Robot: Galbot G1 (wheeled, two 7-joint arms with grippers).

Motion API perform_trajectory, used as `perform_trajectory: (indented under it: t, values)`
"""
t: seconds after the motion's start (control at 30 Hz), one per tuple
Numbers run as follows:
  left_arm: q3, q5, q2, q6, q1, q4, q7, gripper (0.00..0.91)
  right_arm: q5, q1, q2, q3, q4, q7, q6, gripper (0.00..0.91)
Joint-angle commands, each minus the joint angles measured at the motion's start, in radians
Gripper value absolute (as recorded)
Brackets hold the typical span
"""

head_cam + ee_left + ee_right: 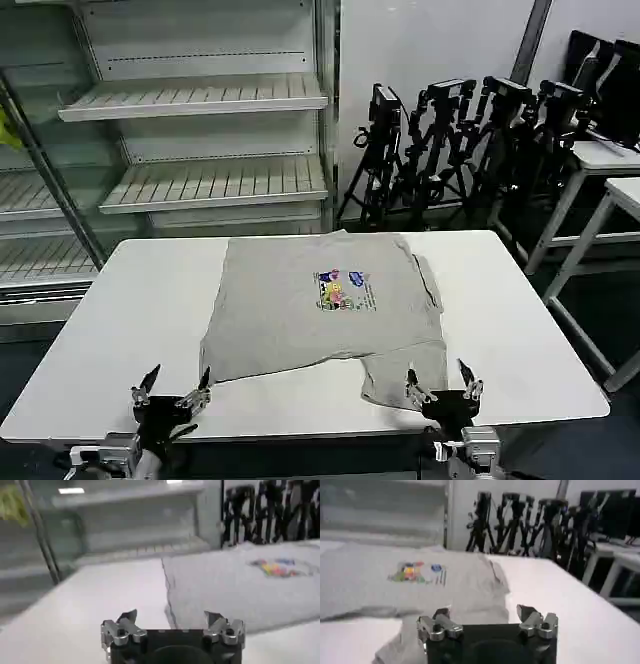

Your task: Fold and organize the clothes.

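A light grey short-sleeved T-shirt (325, 310) lies spread on the white desk (110, 320), a little toward three o'clock of the desk's centre, its collar end toward three o'clock and its hem toward nine. The small multicoloured chest print (343, 289) faces up near the middle of the cloth. The edge at about three o'clock is rumpled into a ridge, and the sleeve at about five o'clock sticks out toward the desk's near edge, with a fold across it.

The left gripper (172, 392) hovers at the desk's near edge at about seven o'clock, its fingers (126, 622) spread wide with nothing between them, just beside the shirt's near-left corner but not touching it. The right gripper (441, 388) sits at about five o'clock, fingers (526, 614) likewise spread and holding nothing, right at the near sleeve of the shirt; from the right wrist view the cloth lies directly ahead of it.

Beyond the desk at eleven o'clock stand empty slatted shelves (200, 95), and at one o'clock a cluster of black tripods (450, 140).
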Motion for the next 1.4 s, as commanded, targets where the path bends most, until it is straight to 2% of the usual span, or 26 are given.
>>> perform_trajectory:
  t: [0.03,0.07,0.1,0.13,0.17,0.23,0.27,0.3,0.57,0.9,1.0,1.2,1.4]
  values:
    - [0.039,-0.067,0.020,0.080,-0.053,0.083,-0.005,0.907,0.009,-0.003,0.002,0.001,-0.024,0.008,-0.027,0.907]
    - [0.040,-0.077,0.021,0.080,-0.058,0.088,-0.006,0.595,0.011,-0.003,0.002,0.001,-0.031,0.008,-0.027,0.907]
    - [0.041,-0.080,0.022,0.080,-0.059,0.092,-0.006,0.393,0.011,-0.003,0.002,0.000,-0.033,0.008,-0.027,0.907]
    - [0.043,-0.084,0.022,0.080,-0.067,0.098,-0.007,0.060,0.013,-0.002,0.004,-0.002,-0.045,0.009,-0.027,0.907]
    - [0.044,-0.087,0.022,0.080,-0.071,0.102,-0.010,0.020,0.018,0.000,0.006,-0.003,-0.052,0.009,-0.028,0.736]
    - [0.047,-0.093,0.022,0.080,-0.079,0.111,-0.015,0.020,0.034,0.005,0.011,-0.006,-0.061,0.012,-0.028,0.423]
    - [0.048,-0.100,0.022,0.079,-0.082,0.114,-0.018,0.020,0.043,0.008,0.013,-0.007,-0.066,0.016,-0.029,0.081]
    - [0.049,-0.104,0.022,0.079,-0.085,0.115,-0.020,0.020,0.054,0.009,0.014,-0.007,-0.069,0.018,-0.028,0.010]
    - [0.053,-0.128,0.023,0.078,-0.089,0.102,-0.003,0.020,0.115,0.004,0.011,-0.002,-0.079,0.029,-0.029,0.000]
    - [0.050,-0.139,0.030,0.077,-0.093,0.093,0.011,0.020,0.125,-0.005,0.018,-0.001,-0.056,0.031,-0.027,0.000]
    - [0.046,-0.150,0.032,0.076,-0.089,0.080,0.012,0.020,0.132,-0.006,0.017,0.002,-0.037,0.037,-0.005,0.000]
    - [0.028,-0.137,0.027,0.075,-0.029,-0.058,0.004,0.020,0.107,-0.047,0.004,0.009,0.077,0.014,0.006,0.000]
    - [-0.005,-0.115,0.014,0.076,0.078,-0.205,-0.006,0.020,0.080,-0.179,-0.022,0.037,0.241,-0.001,0.024,0.000]
